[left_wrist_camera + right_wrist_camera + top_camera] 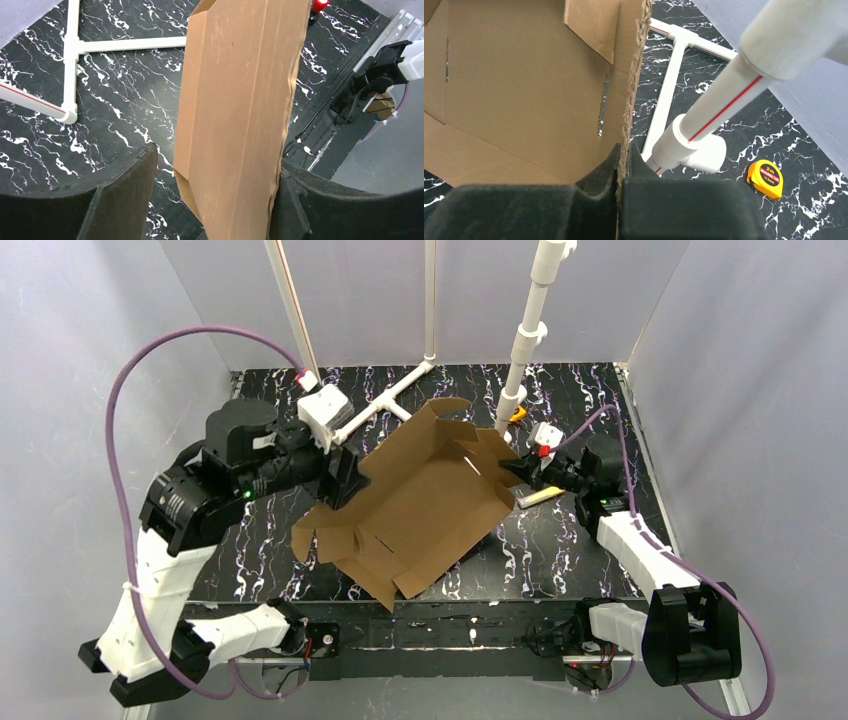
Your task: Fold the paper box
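A: Item one, main article?

B: The paper box [420, 500]. Brown corrugated cardboard, die-cut and largely unfolded. It sits mid-surface on a diagonal from near-left to far-right, with the inner face up. The far side panels and a small flap stand raised. The near corner reaches towards the front edge of the surface [250, 550]. I cannot tell whether its underside rests there.

A: Item two, left end effector [217, 195]?

B: At the box's left edge, jaws spread. One cardboard panel stands on edge between the fingers [125, 195]. There is a visible gap on one side, and the other finger is just beside the ragged edge.

A: Item three, right end effector [621, 170]?

B: At the box's far-right edge, pressed together and pinching the box. The corrugated edge of the wall runs straight down between the dark pads.

A: Sundries?

B: A pipe frame [385, 400] of white tubing lies on the black, white-veined surface, with uprights behind the box. One upright carries a red line. A yellow tape measure [765, 178] lies on the surface near the foot of that upright, apart from the box. A purple cable [125, 440] loops above the left arm.
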Robot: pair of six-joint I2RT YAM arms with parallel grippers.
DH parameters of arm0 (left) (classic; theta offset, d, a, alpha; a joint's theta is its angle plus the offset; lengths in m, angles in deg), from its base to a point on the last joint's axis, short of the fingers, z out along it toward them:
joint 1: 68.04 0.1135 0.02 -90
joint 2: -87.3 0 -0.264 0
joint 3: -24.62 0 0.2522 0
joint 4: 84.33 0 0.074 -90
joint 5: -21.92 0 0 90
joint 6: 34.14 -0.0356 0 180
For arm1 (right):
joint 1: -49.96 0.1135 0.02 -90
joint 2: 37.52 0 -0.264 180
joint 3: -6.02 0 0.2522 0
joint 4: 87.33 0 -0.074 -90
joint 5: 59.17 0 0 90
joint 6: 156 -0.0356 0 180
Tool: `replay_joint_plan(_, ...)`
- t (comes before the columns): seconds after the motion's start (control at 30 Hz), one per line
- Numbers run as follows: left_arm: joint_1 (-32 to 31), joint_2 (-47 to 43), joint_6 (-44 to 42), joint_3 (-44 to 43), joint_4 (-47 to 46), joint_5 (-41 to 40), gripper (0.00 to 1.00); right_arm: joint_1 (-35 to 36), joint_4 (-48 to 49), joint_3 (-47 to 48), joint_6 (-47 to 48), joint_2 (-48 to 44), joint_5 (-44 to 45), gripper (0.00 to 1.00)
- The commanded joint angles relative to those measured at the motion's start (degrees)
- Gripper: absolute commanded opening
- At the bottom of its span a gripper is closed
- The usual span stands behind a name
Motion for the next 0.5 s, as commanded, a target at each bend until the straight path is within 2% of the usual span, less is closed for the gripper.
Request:
replay_joint_plan(0.0, -0.2, -6.9, -0.8, 6.4, -6.0, 0.3, 0.75, -2.6, -0.4, -0.9, 1.1, -1.9, -3.1, 0.01)
replay_joint_plan(0.13, -0.2, -14.5, 3.1, 15.9, -13.3, 1.2, 0.93, -5.2, -0.4, -1.9, 1.4, -2.5, -4.8, 0.01)
replay_joint_plan(0.27, -0.1, -21.8, 10.7, 25.1, -20.2, 0.8, 0.98, -6.3, -0.1, -2.1, 0.9, -2.9, -5.5, 0.01)
replay_joint_plan(0.4, -0.2, -28.9, 15.7, 35.3, -29.2, -0.1, 0.98, -6.3, 1.8, -2.4, -0.9, -2.2, -4.9, 0.01)
replay_joint_plan(0.47, -0.2, -30.7, 17.2, 38.2, -30.1, -1.2, 0.98, -6.3, 1.8, -2.4, -1.1, -2.1, -4.8, 0.01)
